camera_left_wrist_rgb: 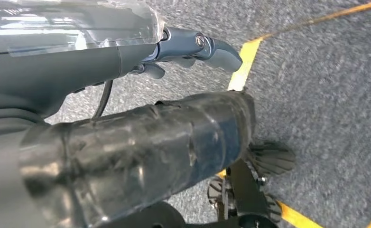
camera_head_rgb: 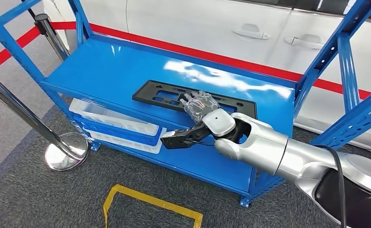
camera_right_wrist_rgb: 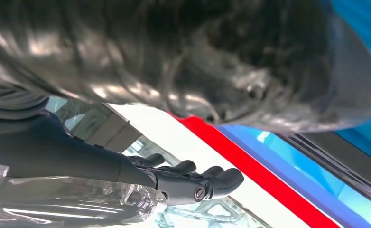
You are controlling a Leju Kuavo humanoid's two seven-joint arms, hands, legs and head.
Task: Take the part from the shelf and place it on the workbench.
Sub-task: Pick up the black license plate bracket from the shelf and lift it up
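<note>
A flat black rectangular part with slots lies on the top board of the blue shelf. My right hand reaches in from the right and lies over the part's near right portion, fingers stretched out on top of it. Its thumb sticks out toward the shelf's front edge, apart from the fingers. The right wrist view has the same hand with fingers extended and nothing clasped. My left hand hangs above grey carpet, fingers loosely apart from the thumb, holding nothing.
White and blue trays sit on the lower shelf level. A chrome stanchion base with a red belt stands at the left. Blue uprights frame the shelf's right end. A white car is behind. Yellow floor marking lies in front.
</note>
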